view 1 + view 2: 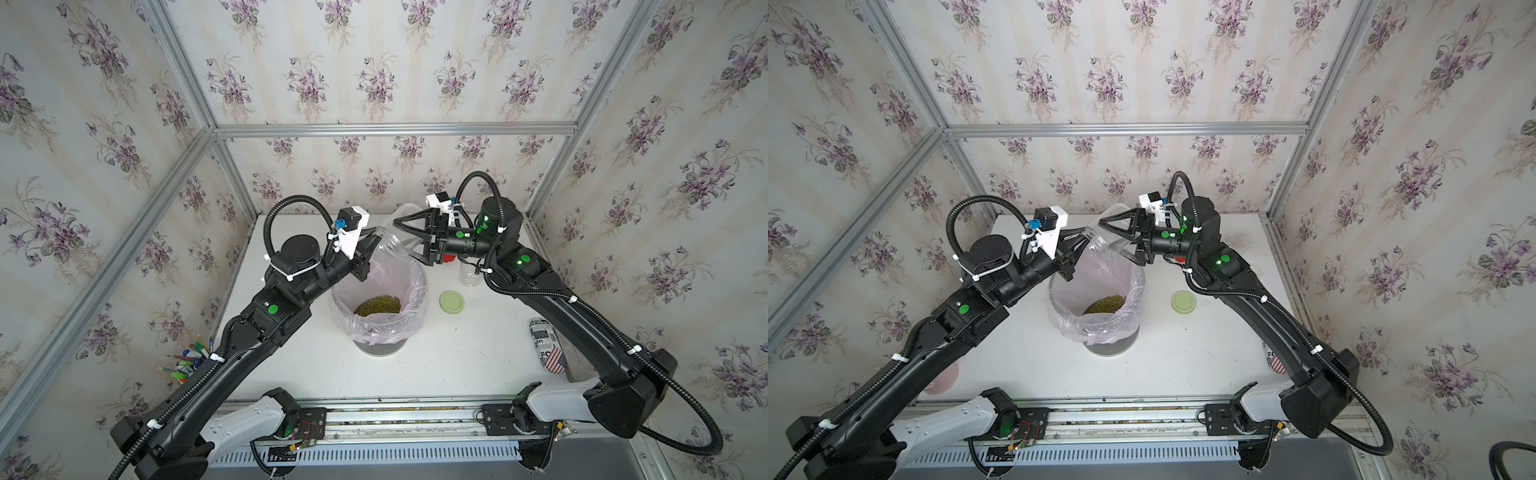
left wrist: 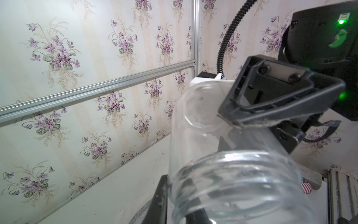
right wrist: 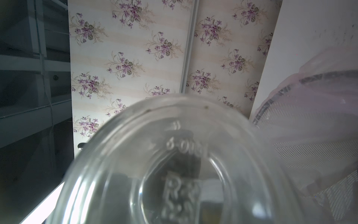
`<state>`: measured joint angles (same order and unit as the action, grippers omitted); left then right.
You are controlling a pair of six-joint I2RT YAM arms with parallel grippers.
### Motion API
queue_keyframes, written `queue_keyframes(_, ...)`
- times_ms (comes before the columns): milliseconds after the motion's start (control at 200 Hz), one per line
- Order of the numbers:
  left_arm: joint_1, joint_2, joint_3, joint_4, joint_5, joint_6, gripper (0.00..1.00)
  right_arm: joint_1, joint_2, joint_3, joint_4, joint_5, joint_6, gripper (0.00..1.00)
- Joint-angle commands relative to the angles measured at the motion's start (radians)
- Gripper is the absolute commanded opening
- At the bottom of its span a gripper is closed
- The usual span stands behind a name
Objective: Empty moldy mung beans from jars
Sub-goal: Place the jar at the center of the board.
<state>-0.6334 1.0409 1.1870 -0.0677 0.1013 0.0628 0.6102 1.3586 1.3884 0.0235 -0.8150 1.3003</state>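
Note:
A clear jar point(image 1: 395, 239) point(image 1: 1106, 237) hangs tilted over the bin, lidless, and looks empty. Its threaded mouth point(image 2: 232, 184) points down toward the left arm. My left gripper point(image 1: 374, 243) point(image 2: 177, 209) is closing at the jar's mouth rim. My right gripper point(image 1: 402, 237) point(image 1: 1113, 240) is shut on the jar's body near the base, which fills the right wrist view point(image 3: 174, 164). The mung beans point(image 1: 377, 305) point(image 1: 1104, 305) lie in a pile in the bin. A second clear jar point(image 1: 470, 274) stands on the table behind my right arm.
The round bin point(image 1: 419, 299) lined with pink plastic stands mid-table. A pale green lid point(image 1: 452, 302) lies to its right, and a red lid point(image 1: 449, 258) shows under my right wrist. Pens point(image 1: 189, 361) stand at the left edge, and a printed can point(image 1: 548, 345) lies at the right.

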Motion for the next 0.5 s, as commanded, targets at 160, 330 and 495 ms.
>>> queue_keyframes(160, -0.004, -0.002, 0.008, 0.060, 0.057, -0.018, 0.00, 0.001, -0.003, -0.022, 0.103, 0.006, 0.024, 0.13)
queue_keyframes(330, -0.005, -0.010, 0.005, 0.063, 0.119, -0.025, 0.00, 0.001, 0.008, -0.029, 0.119, 0.014, 0.035, 0.15)
queue_keyframes(495, -0.008, -0.022, 0.003, 0.063, 0.152, -0.038, 0.00, 0.000, 0.035, -0.020, 0.144, 0.013, 0.051, 0.17)
